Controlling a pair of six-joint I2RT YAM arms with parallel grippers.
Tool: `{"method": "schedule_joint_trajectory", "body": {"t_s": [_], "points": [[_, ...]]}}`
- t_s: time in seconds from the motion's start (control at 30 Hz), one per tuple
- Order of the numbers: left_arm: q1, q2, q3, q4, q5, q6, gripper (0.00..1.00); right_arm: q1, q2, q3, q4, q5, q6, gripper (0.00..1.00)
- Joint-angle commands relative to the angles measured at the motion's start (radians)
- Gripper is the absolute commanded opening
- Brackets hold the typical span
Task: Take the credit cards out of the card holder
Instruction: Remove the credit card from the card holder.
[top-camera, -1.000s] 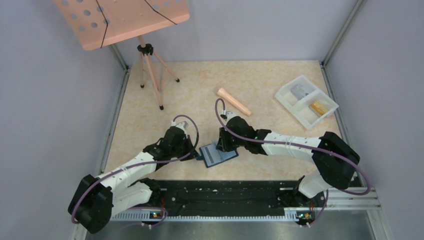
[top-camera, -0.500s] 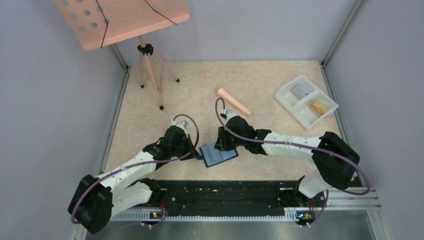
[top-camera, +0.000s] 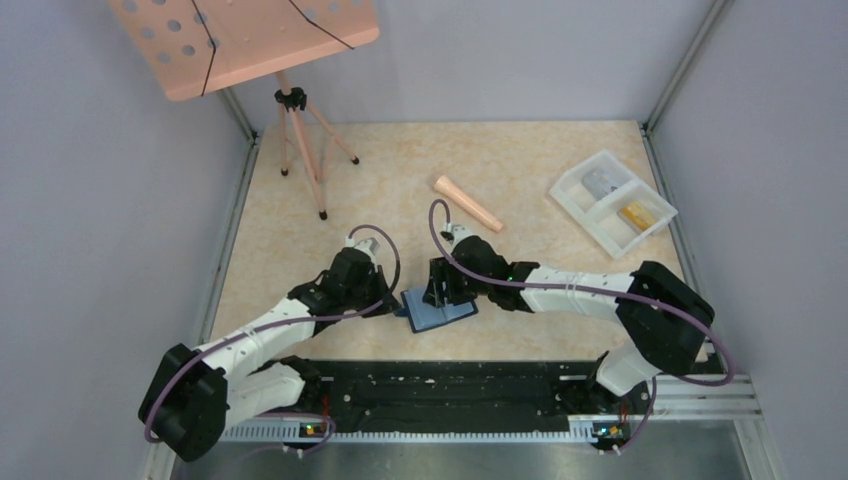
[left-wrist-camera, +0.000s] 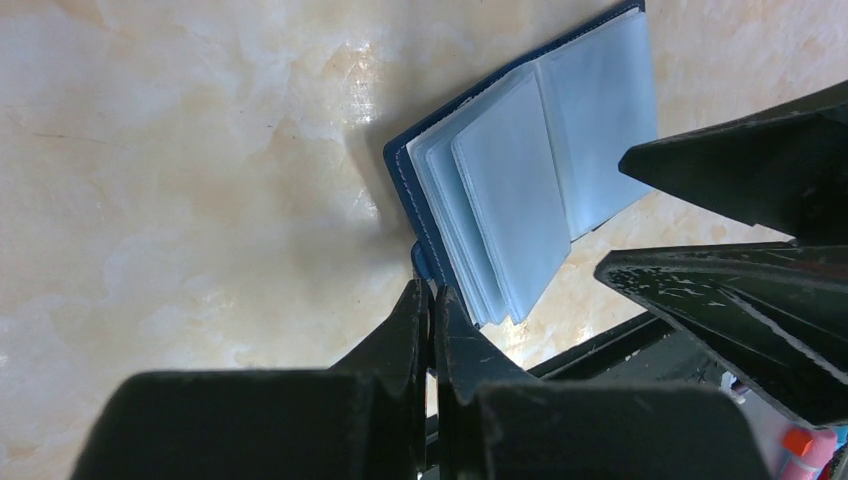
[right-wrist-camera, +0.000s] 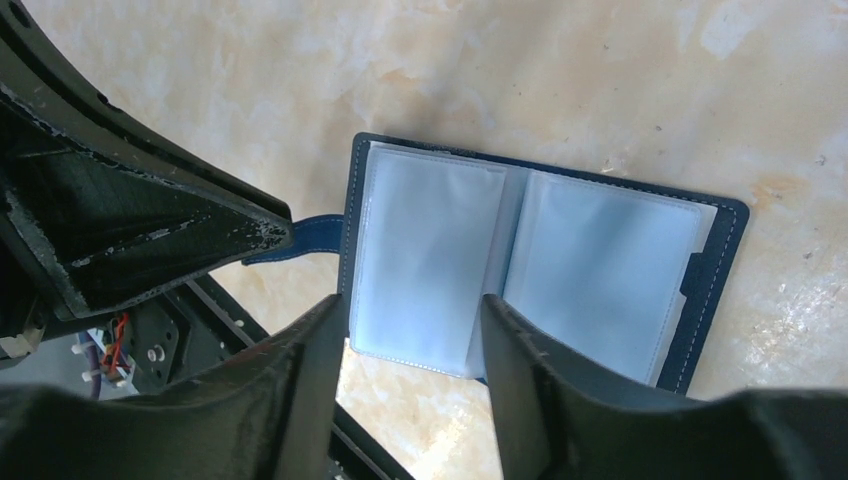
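Jaws spring apart on the right gripper, now spread over the dark navy folding card holder, which lies open at 6 o'clock on the beige marbled table; its pale blue sleeves look empty, so this pull seems finished. The left gripper stays pressed together on the holder's short tab, at its 9 o'clock side. It's tight at 6 o'clock by the black rail, with open room towards 12 and the white two-compartment tray at 2.
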Motion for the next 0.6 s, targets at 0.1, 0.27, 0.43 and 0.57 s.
{"method": "schedule_joint_trajectory", "body": {"t_s": [0.1, 0.27, 0.43, 0.57], "points": [[0.0, -0.01, 0.028, 0.048, 0.033, -0.015, 0.0, 0.031, 0.067, 0.044, 0.04, 0.029, 0.012, 0.61], [-0.001, -0.028, 0.029, 0.041, 0.037, -0.017, 0.0, 0.061, 0.093, 0.087, -0.007, 0.079, 0.002, 0.61], [0.0, -0.034, 0.026, 0.043, 0.041, -0.021, 0.0, 0.077, 0.1, 0.111, -0.018, 0.119, 0.0, 0.62], [0.001, -0.036, 0.025, 0.049, 0.048, -0.023, 0.0, 0.088, 0.108, 0.123, -0.05, 0.128, -0.007, 0.64]]}}
